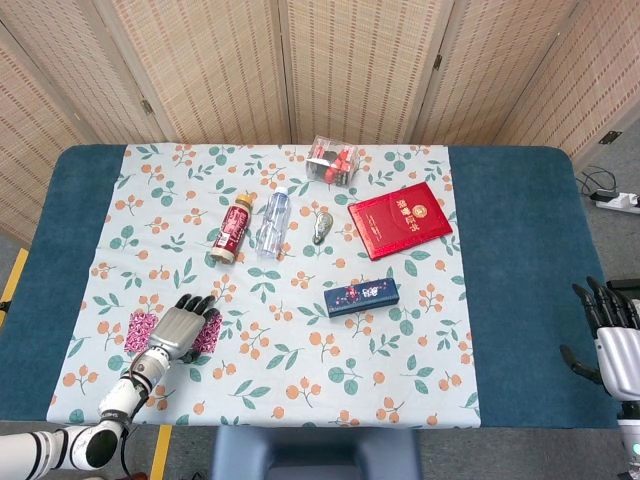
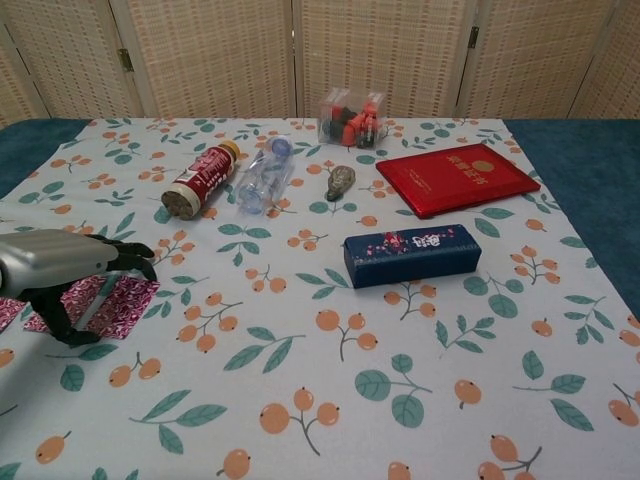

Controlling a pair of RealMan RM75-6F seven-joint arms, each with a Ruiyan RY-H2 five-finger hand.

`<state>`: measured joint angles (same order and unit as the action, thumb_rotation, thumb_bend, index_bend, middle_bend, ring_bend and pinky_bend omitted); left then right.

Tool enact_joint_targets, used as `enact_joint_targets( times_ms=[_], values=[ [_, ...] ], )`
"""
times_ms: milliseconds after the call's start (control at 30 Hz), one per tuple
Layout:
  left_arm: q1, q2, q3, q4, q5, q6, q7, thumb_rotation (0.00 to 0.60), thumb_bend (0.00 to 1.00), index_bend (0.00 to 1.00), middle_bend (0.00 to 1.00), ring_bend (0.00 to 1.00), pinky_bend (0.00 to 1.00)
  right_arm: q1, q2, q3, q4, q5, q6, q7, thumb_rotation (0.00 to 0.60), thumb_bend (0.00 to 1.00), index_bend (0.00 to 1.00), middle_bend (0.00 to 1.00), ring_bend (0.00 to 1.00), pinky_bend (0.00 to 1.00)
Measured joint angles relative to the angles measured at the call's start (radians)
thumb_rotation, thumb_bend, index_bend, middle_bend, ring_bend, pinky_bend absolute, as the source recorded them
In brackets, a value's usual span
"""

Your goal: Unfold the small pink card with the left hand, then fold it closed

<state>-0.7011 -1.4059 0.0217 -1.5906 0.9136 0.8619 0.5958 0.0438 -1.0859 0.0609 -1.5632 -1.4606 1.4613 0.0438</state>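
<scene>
The small pink card [image 1: 139, 329] lies spread flat on the floral cloth near the table's front left corner; the chest view shows its patterned face [image 2: 118, 305] with a crease down the middle. My left hand [image 1: 180, 328] lies palm-down over the card's middle with its fingers stretched forward, and it grips nothing. In the chest view the left hand [image 2: 58, 263] hangs just above the card, its thumb reaching down at the near edge. My right hand [image 1: 610, 335] is off the table's front right corner, fingers spread and empty.
Behind the card lie a red-labelled bottle [image 1: 232, 228] and a clear bottle [image 1: 273, 220]. A blue box [image 2: 412, 253] sits mid-table, with a red booklet [image 2: 455, 178] behind it. A small grey object [image 2: 340, 181] and a clear box of red items [image 2: 352, 117] lie further back.
</scene>
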Motion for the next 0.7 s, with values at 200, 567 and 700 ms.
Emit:
enact_joint_targets(
  times_ms=[200, 567, 700],
  values=[
    [0.005, 0.015, 0.005, -0.03, 0.014, 0.028, -0.004, 0.6, 0.35, 0.23, 0.0, 0.0, 0.0, 0.0, 0.001, 0.002, 0.001, 0.001, 0.001, 0.0, 0.6, 0.32, 0.0, 0.0, 0.0, 0.0],
    [0.04, 0.115, 0.016, -0.141, 0.087, 0.115, -0.031, 0.6, 0.35, 0.23, 0.0, 0.0, 0.0, 0.002, 0.003, 0.005, 0.0, 0.005, -0.001, 0.002, 0.6, 0.32, 0.0, 0.0, 0.0, 0.0],
    [0.07, 0.154, 0.029, -0.153, 0.119, 0.155, -0.048, 0.6, 0.35, 0.22, 0.0, 0.0, 0.0, 0.003, 0.005, 0.007, 0.001, 0.006, -0.003, 0.002, 0.6, 0.32, 0.0, 0.0, 0.0, 0.0]
  ],
)
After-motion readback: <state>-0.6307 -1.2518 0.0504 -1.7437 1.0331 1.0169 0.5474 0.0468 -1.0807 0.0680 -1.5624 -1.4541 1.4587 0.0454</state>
